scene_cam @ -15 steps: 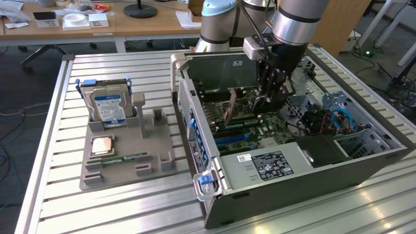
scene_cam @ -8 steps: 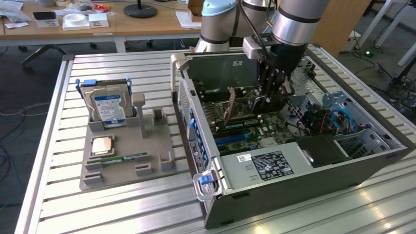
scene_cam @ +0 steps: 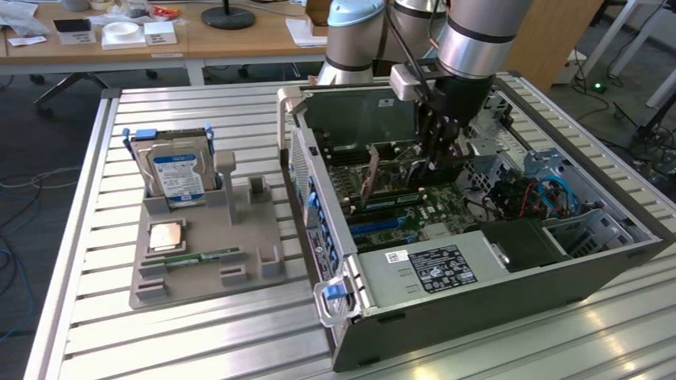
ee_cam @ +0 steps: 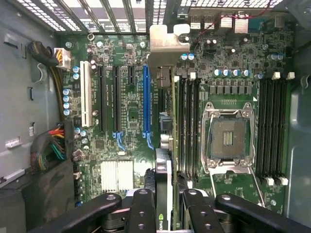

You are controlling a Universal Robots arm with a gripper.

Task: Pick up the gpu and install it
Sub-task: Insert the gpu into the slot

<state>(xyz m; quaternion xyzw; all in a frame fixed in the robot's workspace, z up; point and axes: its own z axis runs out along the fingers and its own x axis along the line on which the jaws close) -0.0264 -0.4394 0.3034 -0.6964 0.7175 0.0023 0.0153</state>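
Observation:
The gpu [ee_cam: 164,145] appears edge-on in the wrist view as a thin card, with its silver bracket [ee_cam: 165,46] toward the case's ported rear wall. My gripper [ee_cam: 163,196] is shut on it, black fingers [ee_cam: 143,211] pressing both faces. The card lies just beside the long blue slot [ee_cam: 146,107], between that slot and the memory slots [ee_cam: 187,121]; whether it touches the board I cannot tell. In the exterior view my gripper [scene_cam: 442,158] reaches down into the open computer case [scene_cam: 444,285], and the gpu [scene_cam: 376,178] stands upright over the motherboard.
Black and white expansion slots [ee_cam: 102,102] lie beside the blue one, and an empty processor socket [ee_cam: 228,138] sits past the memory slots. On the exterior view's left, a grey fixture [scene_cam: 248,265] holds a silver hard drive [scene_cam: 177,174], a memory stick [scene_cam: 201,259] and a chip [scene_cam: 164,236].

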